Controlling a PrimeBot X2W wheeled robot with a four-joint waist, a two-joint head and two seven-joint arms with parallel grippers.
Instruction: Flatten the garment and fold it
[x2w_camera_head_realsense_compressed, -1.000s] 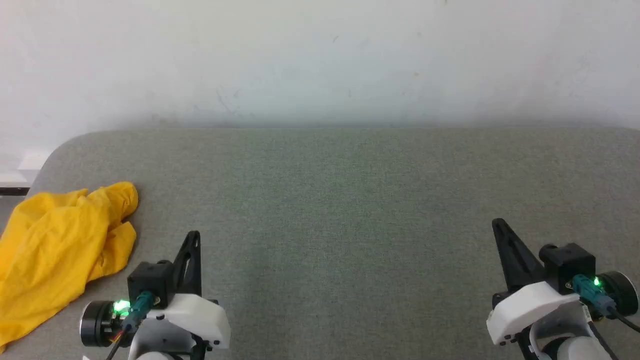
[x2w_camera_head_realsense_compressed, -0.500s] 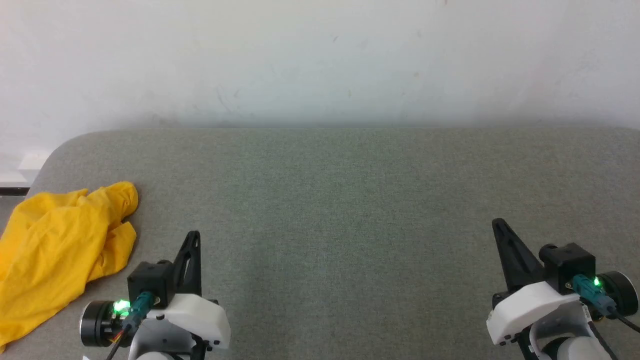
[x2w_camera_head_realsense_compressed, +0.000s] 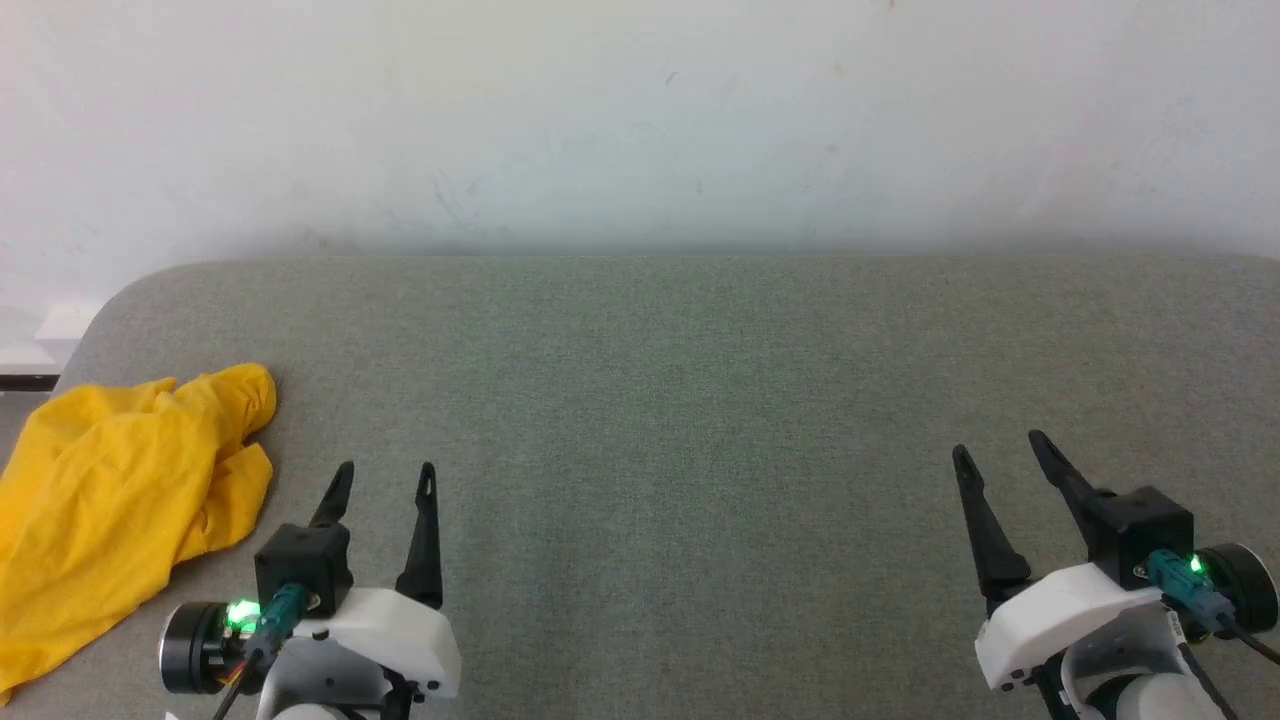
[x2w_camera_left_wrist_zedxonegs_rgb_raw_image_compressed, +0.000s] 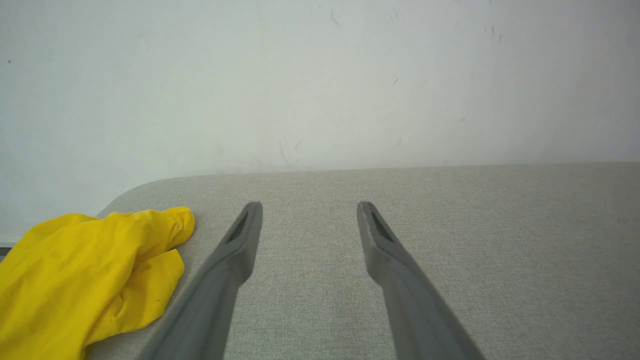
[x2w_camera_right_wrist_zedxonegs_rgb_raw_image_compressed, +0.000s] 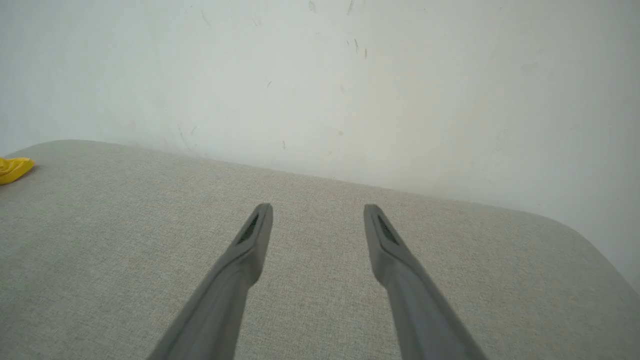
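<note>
Grippers: left gripper (x2w_camera_head_realsense_compressed: 386, 468), 2 fingers spread, nothing between; right gripper (x2w_camera_head_realsense_compressed: 1000, 443), 2 fingers spread, empty. Garment (x2w_camera_head_realsense_compressed: 120, 500): crumpled yellow heap at left end of grey fabric surface (x2w_camera_head_realsense_compressed: 680, 400), near rounded corner. Just beside left gripper, not touching; well apart from right gripper. White wall (x2w_camera_head_realsense_compressed: 640, 120) behind surface.

L pincer (x2w_camera_head_realsense_compressed: 386, 468) & R pincer (x2w_camera_head_realsense_compressed: 998, 444) spread, empty; garment (x2w_camera_head_realsense_compressed: 120, 490) crumpled (far left).

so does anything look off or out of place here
The yellow garment lies crumpled in a heap at the table's left edge, not spread flat. Nothing looks damaged or spilled.
</note>
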